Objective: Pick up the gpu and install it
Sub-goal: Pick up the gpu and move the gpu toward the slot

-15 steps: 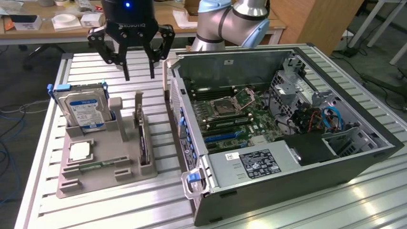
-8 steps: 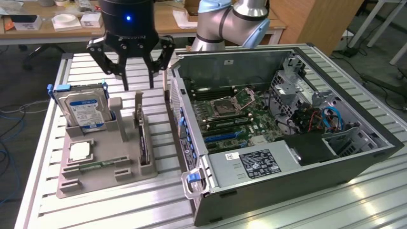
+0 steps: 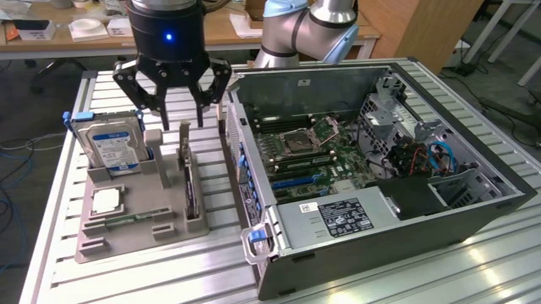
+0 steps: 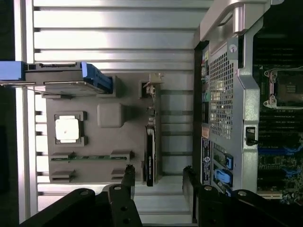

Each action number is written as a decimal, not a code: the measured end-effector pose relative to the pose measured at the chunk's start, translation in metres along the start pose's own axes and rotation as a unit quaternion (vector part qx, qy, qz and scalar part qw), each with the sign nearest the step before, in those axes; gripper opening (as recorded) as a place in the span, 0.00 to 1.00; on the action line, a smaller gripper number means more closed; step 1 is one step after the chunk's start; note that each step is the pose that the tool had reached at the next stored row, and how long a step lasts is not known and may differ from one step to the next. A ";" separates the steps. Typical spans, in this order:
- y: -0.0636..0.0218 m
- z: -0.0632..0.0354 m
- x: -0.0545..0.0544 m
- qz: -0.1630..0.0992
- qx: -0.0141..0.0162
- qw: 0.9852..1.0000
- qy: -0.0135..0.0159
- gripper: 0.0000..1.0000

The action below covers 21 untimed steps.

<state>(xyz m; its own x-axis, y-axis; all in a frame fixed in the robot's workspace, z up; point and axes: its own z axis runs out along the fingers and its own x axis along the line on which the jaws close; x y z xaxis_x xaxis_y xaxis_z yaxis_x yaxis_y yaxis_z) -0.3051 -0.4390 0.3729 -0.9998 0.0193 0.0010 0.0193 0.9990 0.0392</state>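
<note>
- Your gripper point(image 3: 182, 120) hangs over the nearer half of the grey holder tray point(image 3: 127, 244). Its fingers are spread wide and it has hold of nothing.
- The gpu point(image 3: 187, 187) stands on its long edge in a slot on the tray's side toward the exterior view's right, just beside the open computer case point(image 3: 473, 209).
- The gripper is above the card's nearer half and apart from it. In the wrist view the card point(image 4: 150, 158) runs in between the two black fingers point(image 4: 128, 176), closer to one of them.
- On the tray's side toward the exterior view's left, the blue-labelled hard drive point(image 3: 110, 142) stands upright at the far end. The processor chip point(image 3: 106, 201) lies flat and the memory stick point(image 3: 127, 220) stands on its long edge nearer to you.
- The case lies on its side on the slatted table point(image 3: 355, 278), with the motherboard point(image 3: 313, 149) exposed.
</note>
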 end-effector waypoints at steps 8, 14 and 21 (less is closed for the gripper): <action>-0.0078 0.0142 0.001 0.000 0.000 1.000 0.000 0.53; -0.0142 0.0248 0.002 0.000 0.000 1.000 0.000 0.53; -0.0185 0.0346 0.002 0.000 0.000 1.000 0.000 0.53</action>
<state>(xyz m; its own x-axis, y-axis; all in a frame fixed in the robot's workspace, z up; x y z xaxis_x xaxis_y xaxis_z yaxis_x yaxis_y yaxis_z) -0.3079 -0.4561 0.3376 -0.9998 0.0193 0.0011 0.0193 0.9990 0.0393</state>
